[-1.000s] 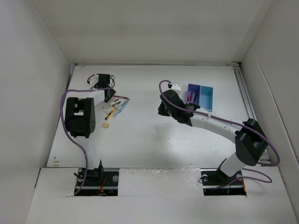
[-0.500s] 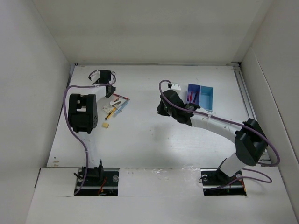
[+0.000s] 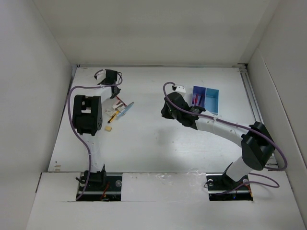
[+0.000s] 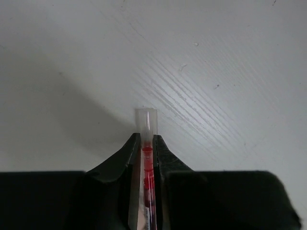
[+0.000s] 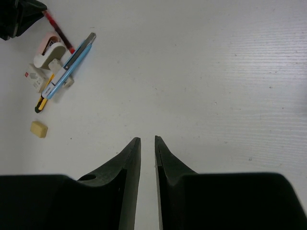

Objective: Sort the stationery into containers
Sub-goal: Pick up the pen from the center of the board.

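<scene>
Between left fingers, red pen lengthwise

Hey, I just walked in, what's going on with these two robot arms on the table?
The arms are sorting stationery into two joined trays. The left hand is shut on a red pen at the pile on the left. The right hand, slightly open and empty, hangs near the dark blue tray, which holds something red. A light-blue utility knife and a tan eraser lie loose.
</scene>
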